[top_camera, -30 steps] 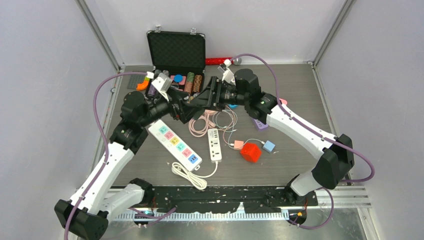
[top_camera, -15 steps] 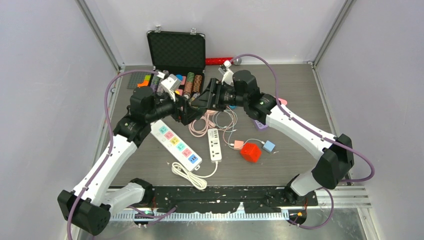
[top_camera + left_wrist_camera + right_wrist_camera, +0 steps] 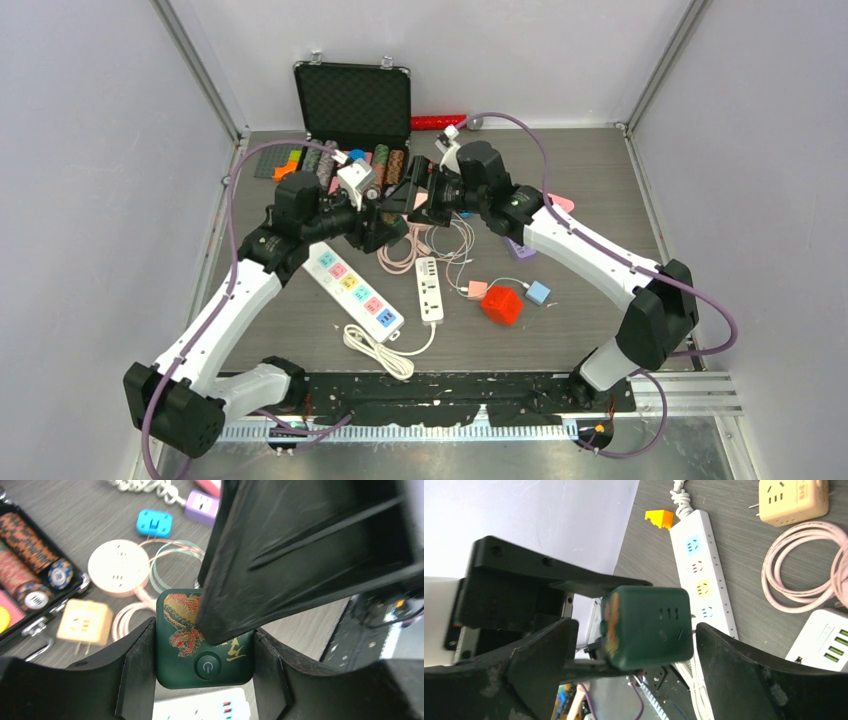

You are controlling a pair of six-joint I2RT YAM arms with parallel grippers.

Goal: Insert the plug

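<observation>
Mid-air hand-off, well above the bench (image 3: 600, 200), right in front of the case. My left claw (image 3: 204, 632) is about half closed, both fingers pressed flat against the sides of the green cube adapter (image 3: 180, 665), so I judge the cube is carried by the left. My right claw (image 3: 636, 630) stands wide around the same cube, with a gap on each side and nothing held. One of its fingers crosses the cube's top in the left wrist view.

To do this well, I'd draw the right claw straight back along its own line so a finger doesn't clip the cube and twist it. I can't see the prongs from any view, so I want that face found before going down. Then bring it square over a socket of the power strip (image 3: 352, 288) on the bench and press straight, no rocking.

Containers: the black case (image 3: 352, 100) lies open at the far edge, lid up, its tray filled with rows of poker chips (image 3: 385, 165).
</observation>
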